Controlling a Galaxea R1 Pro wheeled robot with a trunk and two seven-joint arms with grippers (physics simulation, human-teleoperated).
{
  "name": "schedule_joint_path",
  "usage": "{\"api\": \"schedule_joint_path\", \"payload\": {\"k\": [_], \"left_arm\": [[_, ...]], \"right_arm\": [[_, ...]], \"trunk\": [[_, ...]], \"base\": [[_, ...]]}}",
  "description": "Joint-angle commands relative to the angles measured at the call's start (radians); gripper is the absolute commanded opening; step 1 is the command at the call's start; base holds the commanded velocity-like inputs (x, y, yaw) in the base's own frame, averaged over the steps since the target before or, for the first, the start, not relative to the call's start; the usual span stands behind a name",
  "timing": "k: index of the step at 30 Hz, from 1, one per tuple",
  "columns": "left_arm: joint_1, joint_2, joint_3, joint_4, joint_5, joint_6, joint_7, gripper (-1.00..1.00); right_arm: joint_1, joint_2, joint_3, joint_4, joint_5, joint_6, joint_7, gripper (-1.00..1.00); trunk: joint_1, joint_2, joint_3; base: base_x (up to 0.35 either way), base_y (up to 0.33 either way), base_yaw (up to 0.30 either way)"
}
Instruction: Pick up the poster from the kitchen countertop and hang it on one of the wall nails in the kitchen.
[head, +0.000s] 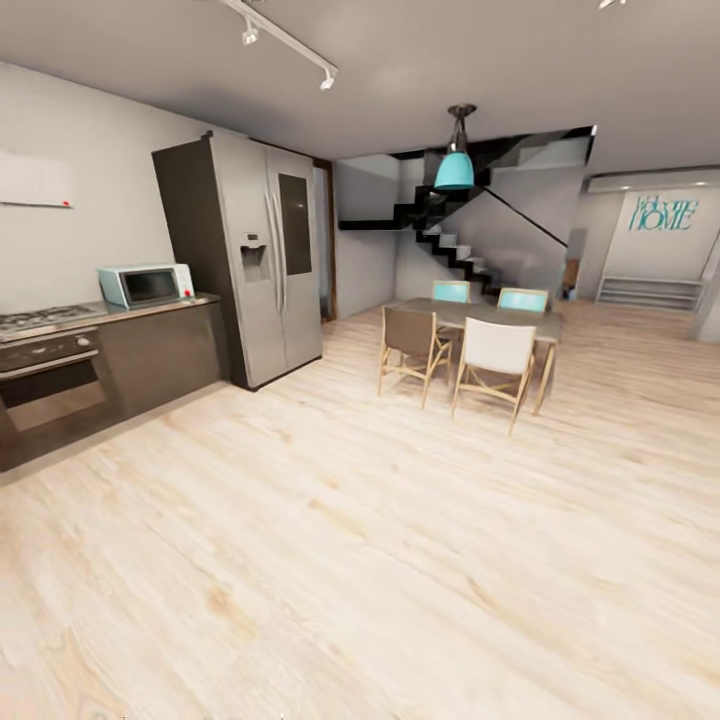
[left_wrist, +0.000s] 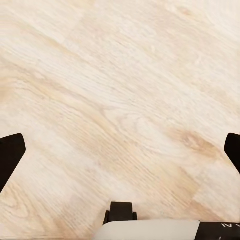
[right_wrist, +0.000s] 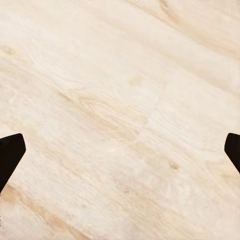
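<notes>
We look across a pale wood-grain floor (head: 360, 560), its planks streaked with darker knots. Along the left wall runs a grey brushed-metal tabletop (head: 150, 308) over dark cabinets, carrying a white boxy microwave (head: 146, 285) beside a gas hob (head: 45, 320) (an oven sits beneath it). A tall steel fridge (head: 265, 260) stands next, then a dining table (head: 480, 318) with wooden-legged chairs. We cannot find the poster anywhere here. The left gripper (left_wrist: 120, 155) and right gripper (right_wrist: 120, 155) hang over bare floor, black fingers (left_wrist: 10, 155) spread wide apart.
</notes>
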Motion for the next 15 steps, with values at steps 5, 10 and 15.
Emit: {"api": "schedule_joint_path", "payload": {"k": [5, 10, 15], "left_arm": [[0.000, 0.000, 0.000, -0.001, 0.000, 0.000, 0.001, 1.00], [0.000, 0.000, 0.000, -0.001, 0.000, 0.000, 0.001, 1.00], [0.000, 0.000, 0.000, -0.001, 0.000, 0.000, 0.001, 1.00]], "right_arm": [[0.000, 0.000, 0.002, 0.001, 0.001, -0.003, -0.007, 1.00], [0.000, 0.000, 0.003, 0.001, 0.002, -0.002, -0.008, 1.00], [0.000, 0.000, 0.004, 0.003, 0.002, -0.002, -0.008, 1.00]], "trunk": [[0.000, 0.000, -0.001], [0.000, 0.000, -0.001], [0.000, 0.000, -0.001]], "base": [[0.004, -0.002, 0.282], [0.001, 0.000, 0.282], [0.000, 0.000, 0.282]]}}
